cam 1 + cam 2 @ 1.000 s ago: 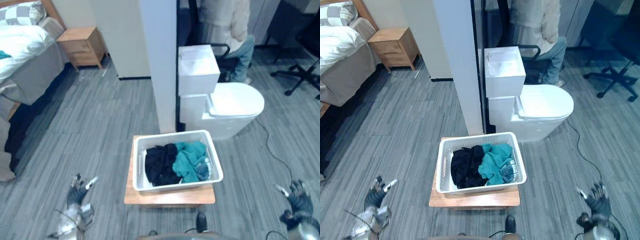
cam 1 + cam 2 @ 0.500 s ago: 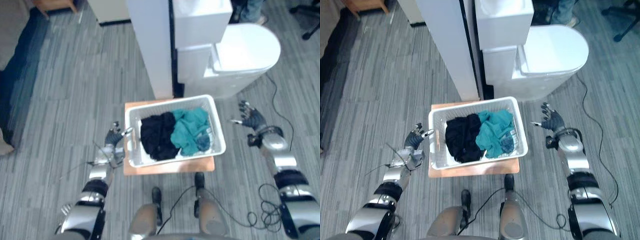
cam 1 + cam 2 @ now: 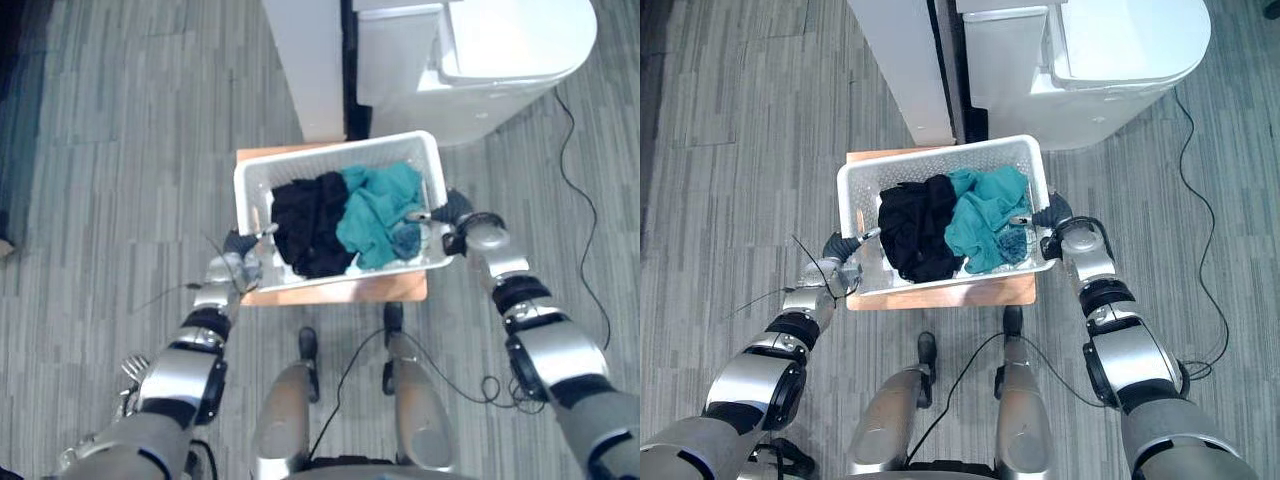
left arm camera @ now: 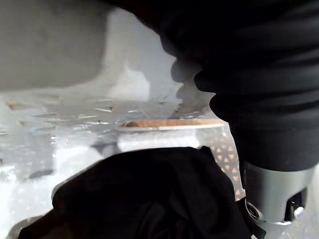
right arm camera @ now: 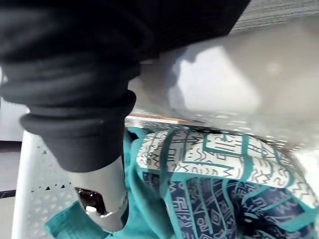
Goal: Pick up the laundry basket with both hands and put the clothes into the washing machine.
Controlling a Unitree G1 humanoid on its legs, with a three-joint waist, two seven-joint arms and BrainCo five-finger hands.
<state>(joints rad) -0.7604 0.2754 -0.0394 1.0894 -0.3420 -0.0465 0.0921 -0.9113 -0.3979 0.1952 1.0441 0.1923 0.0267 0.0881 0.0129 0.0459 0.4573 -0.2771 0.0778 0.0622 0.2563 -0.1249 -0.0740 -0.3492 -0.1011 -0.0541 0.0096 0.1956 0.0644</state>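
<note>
Laundry basket [image 3: 300, 162], white and perforated, sits at the centre of the head view on a low wooden stool [image 3: 340, 290]. From where I stand it looks not yet lifted.

The left hand [image 3: 238, 268] is against its lower-left corner and the right hand [image 3: 455, 212] against its right end. In each wrist view a thumb hangs inside the basket wall: the left thumb [image 4: 271, 199] above the black garment [image 3: 308, 222], the right thumb [image 5: 102, 199] above patterned cloth [image 5: 214, 164]. The rest of each hand is tucked outside and under the rim, so I cannot tell whether either grasp is really clamped.

To do this step well, I would have both hands seat firmly under the rim first, then raise the two ends together. The thin plastic rim will likely flex, and an uneven lift could tip the load out. The basket should go straight up clear of the stool, then turn toward the washing machine [image 3: 510, 35], which is not in view.

Counting: one basket, one stool, one toilet, one white pillar [image 3: 305, 60] at the top centre, and two hands. Of clothes there is one black piece and one teal piece [image 3: 375, 205]. The patterned cloth may be a third or part of the teal; I can't tell.
</note>
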